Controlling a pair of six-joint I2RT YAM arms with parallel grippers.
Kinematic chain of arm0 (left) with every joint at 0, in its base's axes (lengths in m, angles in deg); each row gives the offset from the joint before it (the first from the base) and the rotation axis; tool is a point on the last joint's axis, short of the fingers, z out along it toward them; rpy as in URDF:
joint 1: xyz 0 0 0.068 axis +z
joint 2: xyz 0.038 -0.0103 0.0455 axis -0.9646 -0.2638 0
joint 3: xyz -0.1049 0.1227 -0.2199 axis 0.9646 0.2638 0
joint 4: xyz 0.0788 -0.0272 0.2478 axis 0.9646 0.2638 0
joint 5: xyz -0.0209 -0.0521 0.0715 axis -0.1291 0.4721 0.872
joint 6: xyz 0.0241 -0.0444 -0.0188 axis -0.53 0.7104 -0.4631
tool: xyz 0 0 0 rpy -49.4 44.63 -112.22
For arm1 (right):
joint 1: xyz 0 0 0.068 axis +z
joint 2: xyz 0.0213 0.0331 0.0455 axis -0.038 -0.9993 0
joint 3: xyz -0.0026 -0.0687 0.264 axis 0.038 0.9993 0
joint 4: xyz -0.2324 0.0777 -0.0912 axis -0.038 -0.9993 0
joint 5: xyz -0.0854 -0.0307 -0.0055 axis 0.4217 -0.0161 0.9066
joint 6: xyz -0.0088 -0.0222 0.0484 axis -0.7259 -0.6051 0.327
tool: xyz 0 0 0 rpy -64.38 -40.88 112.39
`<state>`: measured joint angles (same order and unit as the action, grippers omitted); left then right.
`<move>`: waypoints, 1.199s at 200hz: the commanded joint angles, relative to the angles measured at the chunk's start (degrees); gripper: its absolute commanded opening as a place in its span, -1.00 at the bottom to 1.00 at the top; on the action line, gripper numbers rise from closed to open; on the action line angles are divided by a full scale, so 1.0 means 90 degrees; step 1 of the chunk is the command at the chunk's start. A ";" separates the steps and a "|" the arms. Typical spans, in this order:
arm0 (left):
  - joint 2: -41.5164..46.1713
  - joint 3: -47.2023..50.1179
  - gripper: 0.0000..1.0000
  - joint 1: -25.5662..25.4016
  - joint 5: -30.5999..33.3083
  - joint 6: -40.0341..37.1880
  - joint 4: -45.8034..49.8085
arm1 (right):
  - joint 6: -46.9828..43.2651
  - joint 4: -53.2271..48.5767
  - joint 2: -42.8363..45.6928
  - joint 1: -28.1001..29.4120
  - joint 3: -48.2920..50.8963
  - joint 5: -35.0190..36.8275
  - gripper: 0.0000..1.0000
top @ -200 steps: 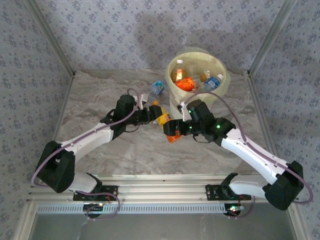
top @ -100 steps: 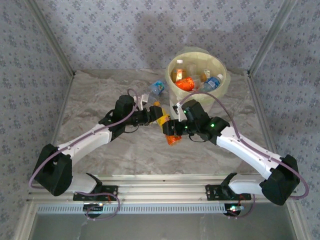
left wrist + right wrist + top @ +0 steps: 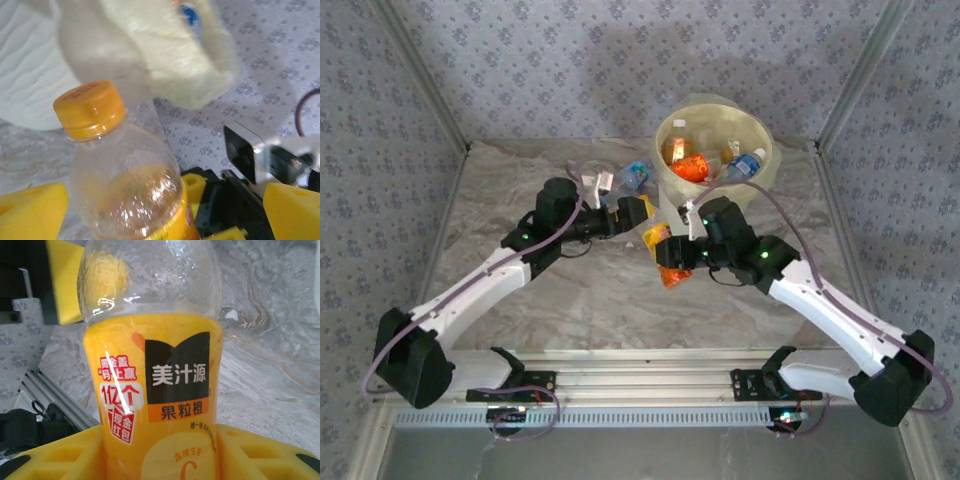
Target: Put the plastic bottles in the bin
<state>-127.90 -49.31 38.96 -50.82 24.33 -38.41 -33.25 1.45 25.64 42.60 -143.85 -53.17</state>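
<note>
**Top external view:** the right gripper (image 3: 668,258) is clamped on the clear plastic bottle with orange label and orange cap (image 3: 658,240). It holds the bottle just in front of the round white bin lined with a pale yellow-green bag (image 3: 768,160), where several bottles already lie. The left gripper (image 3: 632,212) stands spread at the bottle's neck, which suggests a hand-over to the arm nearer the bin. A blue-labelled crushed bottle (image 3: 635,175) waits on the table beside the bin.

**Left wrist view:** the yellow foam pads (image 3: 30,210) are wide apart and clear of the bottle.

**Right wrist view:** the pads (image 3: 260,450) press on both sides of the label, securing the bottle for carrying
</note>
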 commanded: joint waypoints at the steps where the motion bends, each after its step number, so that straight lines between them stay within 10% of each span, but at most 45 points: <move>1: 0.0452 -0.0560 0.99 -0.0011 -0.0164 -0.1259 0.0685 | -0.0488 -0.0773 0.0361 -0.0312 -0.0629 0.0325 0.03; 96: 0.0699 -0.1500 0.99 0.0003 0.0319 -0.5420 0.3524 | -0.3053 -0.2003 -0.0739 -0.1637 -0.3852 0.2263 0.05; 240: 0.0309 -0.0515 0.99 0.0387 0.0385 -0.5798 0.2603 | -0.5015 -0.0489 -0.3495 -0.3046 -0.5623 0.2095 0.06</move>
<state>-124.34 -54.05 41.76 -46.53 -27.86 -12.47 -73.86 -7.40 -3.94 17.62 -192.33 -33.98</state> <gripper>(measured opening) 0.995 0.527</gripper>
